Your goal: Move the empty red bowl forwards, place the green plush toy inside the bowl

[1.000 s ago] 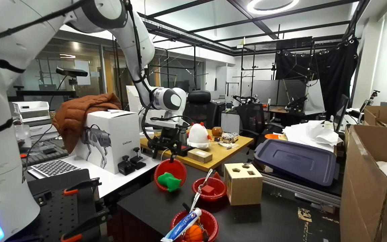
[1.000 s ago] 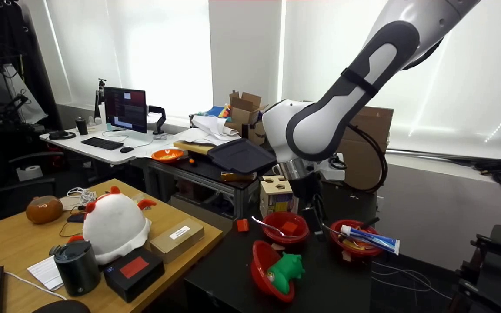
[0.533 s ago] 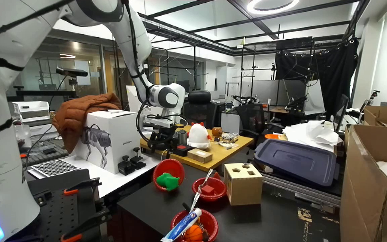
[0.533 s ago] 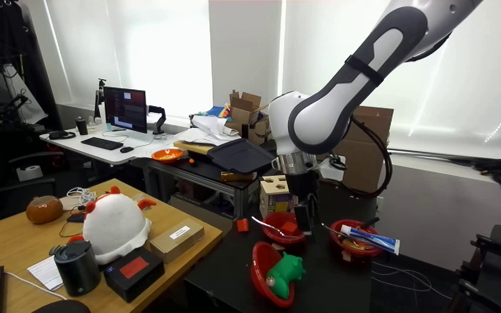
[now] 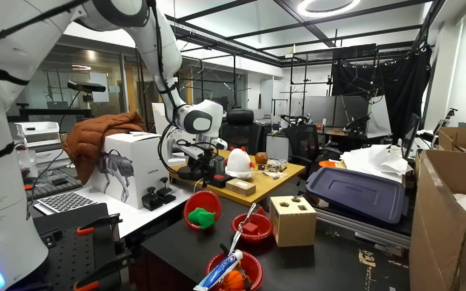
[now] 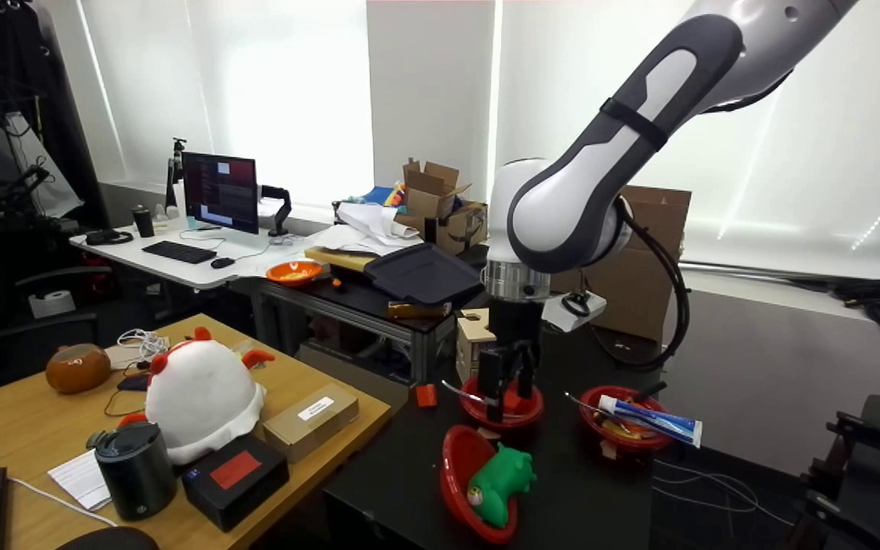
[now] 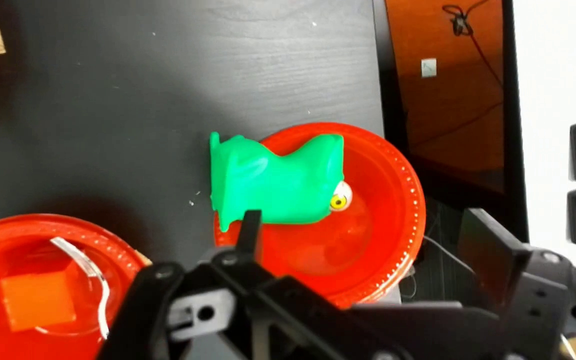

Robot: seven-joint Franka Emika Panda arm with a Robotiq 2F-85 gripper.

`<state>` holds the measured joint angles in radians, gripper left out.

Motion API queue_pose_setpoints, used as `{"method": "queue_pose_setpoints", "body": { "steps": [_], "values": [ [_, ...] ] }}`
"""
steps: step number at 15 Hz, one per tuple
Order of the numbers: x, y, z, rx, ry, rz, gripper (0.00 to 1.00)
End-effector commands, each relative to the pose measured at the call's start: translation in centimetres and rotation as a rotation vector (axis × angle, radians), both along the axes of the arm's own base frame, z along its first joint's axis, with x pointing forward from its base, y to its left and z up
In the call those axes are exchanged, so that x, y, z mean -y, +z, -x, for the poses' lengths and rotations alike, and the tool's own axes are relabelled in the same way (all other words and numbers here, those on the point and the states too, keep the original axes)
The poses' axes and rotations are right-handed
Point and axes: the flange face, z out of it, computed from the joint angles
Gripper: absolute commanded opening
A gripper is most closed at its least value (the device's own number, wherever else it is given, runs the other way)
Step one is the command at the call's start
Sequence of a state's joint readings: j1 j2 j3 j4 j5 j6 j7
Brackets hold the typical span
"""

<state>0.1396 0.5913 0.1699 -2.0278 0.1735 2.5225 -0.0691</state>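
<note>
The red bowl (image 5: 207, 199) is tilted on the black table, one side of its rim raised, in both exterior views (image 6: 464, 451). The green plush toy (image 6: 503, 483) lies over its low side. In the wrist view the toy (image 7: 278, 182) has its yellow-eyed end inside the bowl (image 7: 380, 225) and its other end sticking out past the rim. My gripper (image 7: 365, 220) is open, its fingers wide apart, with nothing held; the left finger overlaps the toy's lower edge in that view. An exterior view shows the gripper (image 5: 205, 182) raised above the bowl, apart from it.
A red bowl (image 5: 266, 234) with a red block and a silvery utensil stands beside the wooden box (image 5: 293, 226). Another red bowl (image 5: 257, 266) holds an orange ball and a toothpaste tube (image 5: 221, 270). A loose red block (image 6: 425, 395) and the table edge (image 7: 379, 65) lie nearby.
My gripper has moved sideways, and the wrist has turned. The bowl has shifted very slightly with the toy, which still lies over its low side.
</note>
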Motion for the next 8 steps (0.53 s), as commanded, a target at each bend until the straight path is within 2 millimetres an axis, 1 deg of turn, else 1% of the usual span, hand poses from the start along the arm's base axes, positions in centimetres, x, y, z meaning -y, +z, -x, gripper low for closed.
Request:
{"method": "queue_pose_setpoints", "body": {
  "steps": [1,3,8],
  "values": [
    [-0.2,0.3,0.4,0.052,-0.19,-0.031,1.0],
    [-0.3,-0.4,0.3,0.079,-0.277,-0.033,1.0],
    [0.7,-3.2,-0.6,0.131,-0.431,-0.015,1.0]
  ]
}}
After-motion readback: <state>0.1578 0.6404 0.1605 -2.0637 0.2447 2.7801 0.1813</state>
